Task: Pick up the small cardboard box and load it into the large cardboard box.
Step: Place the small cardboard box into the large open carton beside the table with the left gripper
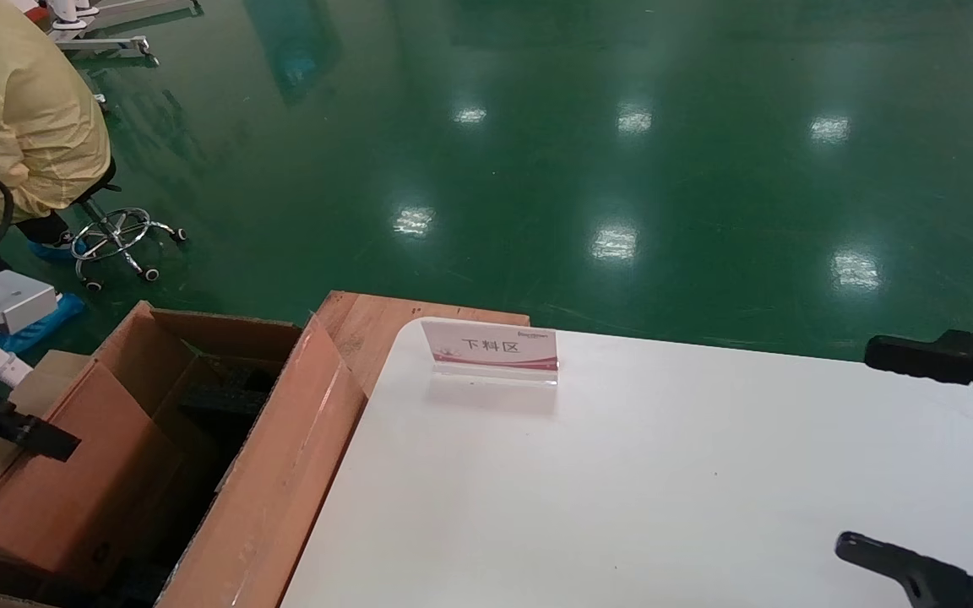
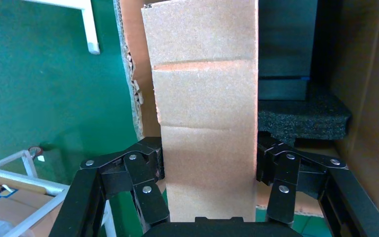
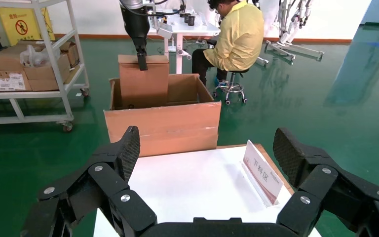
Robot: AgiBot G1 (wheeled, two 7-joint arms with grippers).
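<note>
The small box stands on end, partly inside the large box beside the table's left edge, clamped by the left gripper. The right gripper hangs spread wide over the table's right edge.

1. Plain tan-brown on the flat small cardboard box, centre of the left wrist view.
2. Orange-brown on the large corrugated cardboard box, lower left, head view; black speckled foam block inside.
3. Glossy green floor; white table.

White table with sign holder
</note>
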